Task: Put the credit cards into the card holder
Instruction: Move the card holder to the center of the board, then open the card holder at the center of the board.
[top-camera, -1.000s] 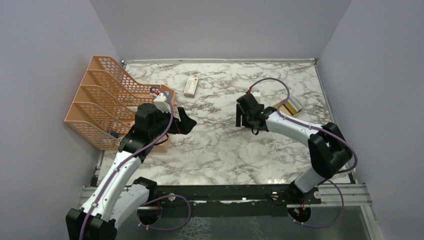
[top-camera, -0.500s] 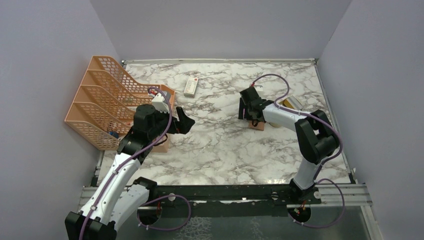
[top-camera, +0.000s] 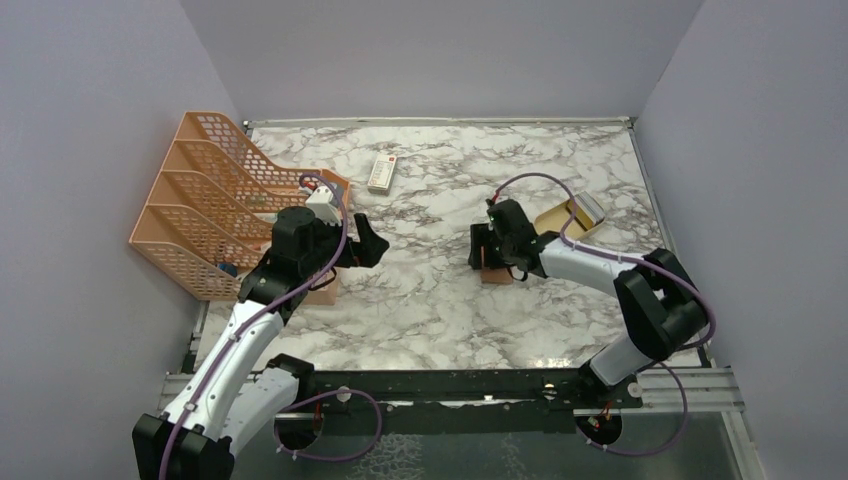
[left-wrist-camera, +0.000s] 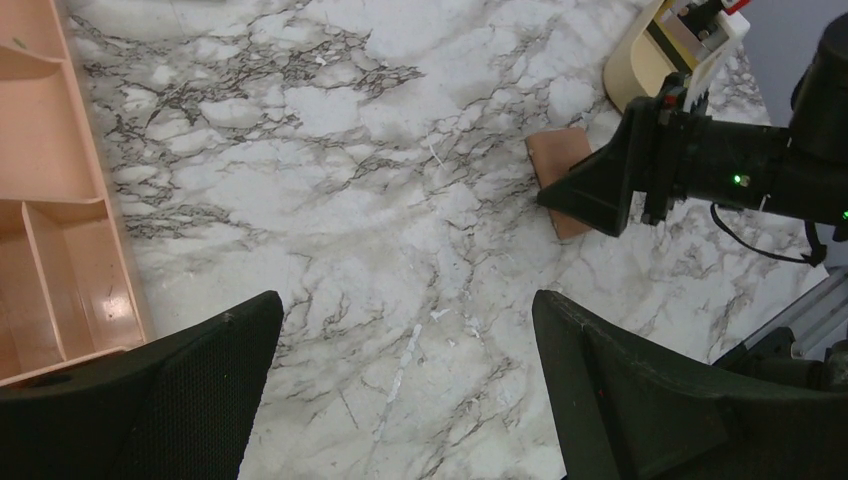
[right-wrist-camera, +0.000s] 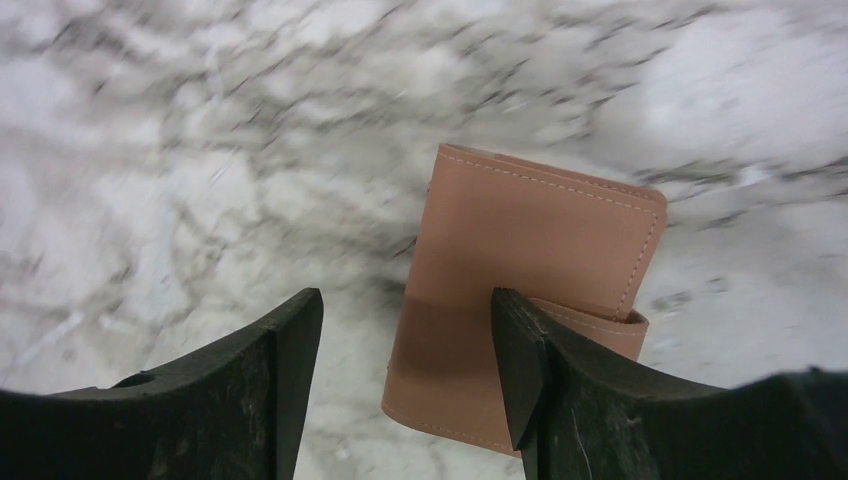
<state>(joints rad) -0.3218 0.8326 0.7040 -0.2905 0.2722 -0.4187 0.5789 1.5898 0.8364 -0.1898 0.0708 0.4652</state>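
Right pincer (right-wrist-camera: 405, 300) hanging spread over the shut card holder (right-wrist-camera: 530, 240) on the marble table (top-camera: 440, 300).
The brown holder is lying flat, right of centre, one finger beside it and the other above it, likely lining up to grip and open it. The left pincer (left-wrist-camera: 407, 300) is hovering spread wide by the orange rack (top-camera: 200, 190). The credit cards (top-camera: 585, 208) are sitting in the tan box (top-camera: 553, 215), far right.

Looks like a robotics lab test cell. Has plain grey-lilac partition walls (top-camera: 440, 50) boxing in a marble-print tabletop (top-camera: 420, 300) on three sides, and two cabled robot arms (top-camera: 240, 335) bolted to a metal rail (top-camera: 690, 385) at its near edge.
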